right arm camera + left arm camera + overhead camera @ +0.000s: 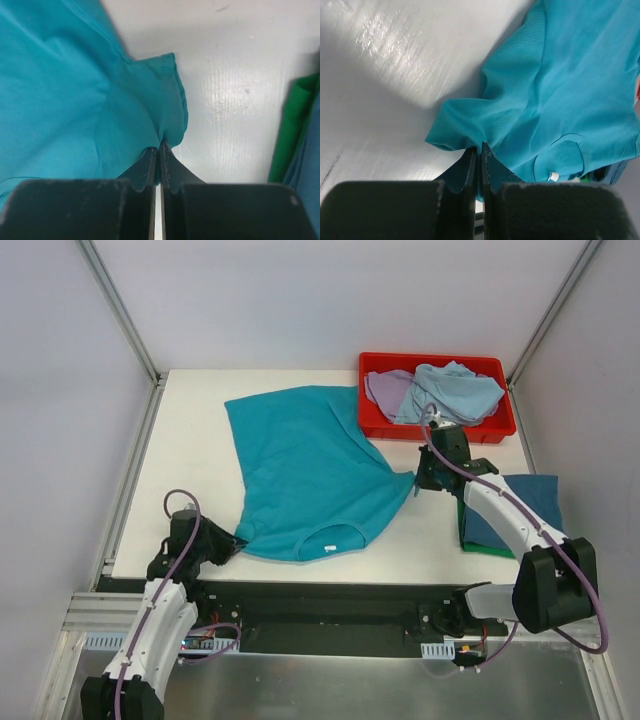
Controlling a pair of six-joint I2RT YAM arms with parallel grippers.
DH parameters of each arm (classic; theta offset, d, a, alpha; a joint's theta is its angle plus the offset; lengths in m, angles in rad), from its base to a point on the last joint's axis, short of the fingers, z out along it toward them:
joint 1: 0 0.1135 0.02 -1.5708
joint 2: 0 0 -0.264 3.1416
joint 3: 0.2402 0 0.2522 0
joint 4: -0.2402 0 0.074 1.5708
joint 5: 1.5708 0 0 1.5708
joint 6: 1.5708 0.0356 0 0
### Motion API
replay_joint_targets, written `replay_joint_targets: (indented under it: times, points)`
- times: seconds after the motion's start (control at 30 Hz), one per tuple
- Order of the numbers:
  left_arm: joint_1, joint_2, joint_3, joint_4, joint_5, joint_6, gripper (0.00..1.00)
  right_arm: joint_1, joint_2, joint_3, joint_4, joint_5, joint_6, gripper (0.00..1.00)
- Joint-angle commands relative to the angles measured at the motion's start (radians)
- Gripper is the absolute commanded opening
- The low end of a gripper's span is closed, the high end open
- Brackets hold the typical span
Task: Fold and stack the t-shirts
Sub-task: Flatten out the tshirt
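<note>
One t-shirt (305,465) lies lengthwise near-far, collar (335,537) nearest

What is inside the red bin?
A lavender shirt and a light blue shirt lie crumpled in the red bin; anything beneath them is covered.

The top view looks down from above and behind the arm bases and takes in the whole tabletop (190,460), with the near edge at the bottom. The left wrist view sits close and low by the near left corner, facing out past the left fingers (492,170). The right wrist view looks closely down past the right fingers (172,167), toward the right edge. All three share the teal t-shirt (300,470).
</note>
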Motion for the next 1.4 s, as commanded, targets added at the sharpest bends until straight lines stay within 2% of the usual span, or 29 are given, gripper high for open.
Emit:
replay_joint_targets:
  times: [0.0,0.17,0.3,0.37,0.4,0.43,0.5,0.53,0.57,0.6,0.63,0.73,0.8,0.93,1.03,1.1,1.23,1.37]
  points:
    - [-0.009,0.008,-0.02,0.024,0.084,-0.003,0.0,-0.006,0.027,-0.015,-0.078,0.084,0.031,0.02]
    - [-0.023,-0.046,-0.029,-0.017,0.11,-0.018,0.0,-0.008,-0.005,-0.07,-0.131,0.095,0.082,0.03]
    - [-0.027,-0.093,-0.022,-0.092,0.083,0.0,0.02,-0.006,-0.044,-0.116,-0.157,0.148,0.104,0.09]
    - [-0.027,-0.089,-0.008,-0.12,0.073,0.024,0.17,-0.006,-0.048,-0.112,-0.165,0.179,0.101,0.12]
    - [-0.027,-0.081,0.006,-0.133,0.073,0.034,0.26,-0.008,-0.052,-0.109,-0.167,0.187,0.101,0.15]
    - [-0.027,-0.074,0.024,-0.153,0.069,0.041,0.3,-0.006,-0.056,-0.105,-0.17,0.196,0.105,0.21]
    - [-0.029,-0.064,0.067,-0.193,0.052,0.055,0.4,-0.006,-0.073,-0.101,-0.182,0.216,0.117,0.56]
    - [-0.029,-0.067,0.092,-0.218,0.038,0.061,0.5,-0.006,-0.082,-0.095,-0.191,0.225,0.122,0.69]
    - [-0.029,-0.075,0.113,-0.236,0.023,0.064,0.66,-0.006,-0.093,-0.089,-0.205,0.24,0.128,0.76]
    - [-0.029,-0.083,0.141,-0.256,0.005,0.067,0.76,-0.006,-0.107,-0.082,-0.219,0.251,0.131,0.82]
    - [-0.029,-0.099,0.165,-0.276,-0.011,0.067,0.97,-0.005,-0.12,-0.076,-0.233,0.254,0.133,0.85]
    - [-0.03,-0.129,0.253,-0.31,-0.049,0.11,0.99,-0.003,-0.182,-0.072,-0.251,0.242,0.134,0.93]
    - [-0.03,-0.118,0.313,-0.316,-0.08,0.133,0.99,0.004,-0.229,-0.079,-0.224,0.189,0.107,0.94]
    - [-0.03,-0.014,0.405,-0.276,-0.085,0.158,0.99,0.023,-0.327,-0.162,-0.04,-0.162,0.087,0.96]
    - [-0.053,0.09,0.419,-0.122,-0.011,0.169,0.99,0.101,-0.343,-0.222,0.094,-0.325,0.11,0.96]
    - [-0.104,0.193,0.425,-0.007,-0.006,0.161,0.99,0.171,-0.316,-0.225,0.115,-0.315,0.119,0.96]
    - [-0.282,0.45,0.524,0.131,-0.141,0.224,0.99,0.244,-0.205,-0.224,0.125,-0.27,0.144,0.96]
    - [-0.357,0.747,0.671,0.162,-0.077,0.311,0.99,0.245,-0.058,-0.211,0.148,-0.235,0.134,0.96]
